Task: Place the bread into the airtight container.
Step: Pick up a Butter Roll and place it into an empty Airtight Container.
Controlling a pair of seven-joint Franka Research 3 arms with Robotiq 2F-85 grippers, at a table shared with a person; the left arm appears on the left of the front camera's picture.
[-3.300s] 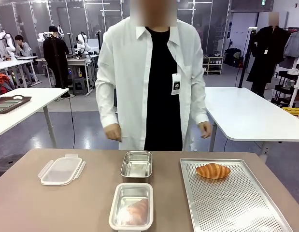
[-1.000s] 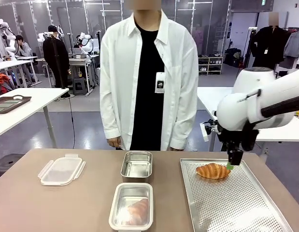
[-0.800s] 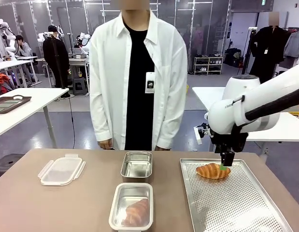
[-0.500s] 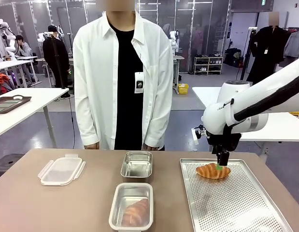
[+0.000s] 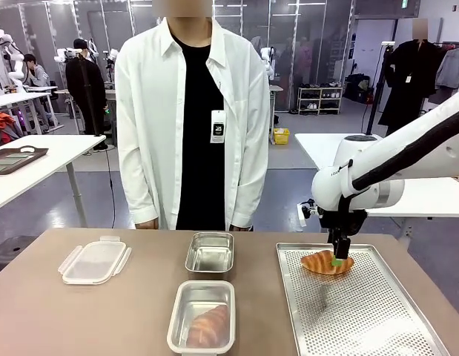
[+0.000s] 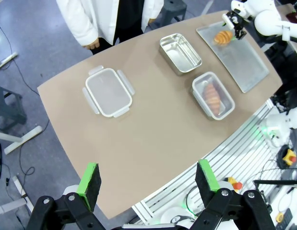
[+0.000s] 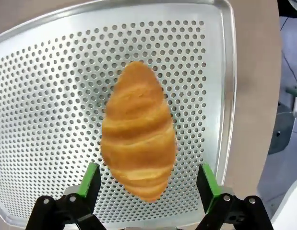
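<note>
A golden croissant, the bread (image 5: 327, 261) (image 7: 138, 132) (image 6: 223, 36), lies at the far end of the perforated metal tray (image 5: 377, 319) (image 7: 47, 96). My right gripper (image 5: 337, 257) (image 7: 148, 181) hangs just over it, open, its green pads on either side of the croissant's near end without touching it. An empty steel airtight container (image 5: 210, 254) (image 6: 180, 46) stands mid-table. A second steel container (image 5: 202, 325) (image 6: 213, 95) nearer me holds another croissant. My left gripper (image 6: 147, 178) is open, high above the table with nothing between its fingers.
A clear plastic lid (image 5: 95, 260) (image 6: 108, 92) with side clips lies at the table's left. A person in a white shirt stands at the far edge, hands hanging down by their sides. The tray's raised rim runs close along the table's right edge.
My right arm came in from the right, then slid left and lower until its fingers straddle the croissant on the tray. The person shifted to the left.
</note>
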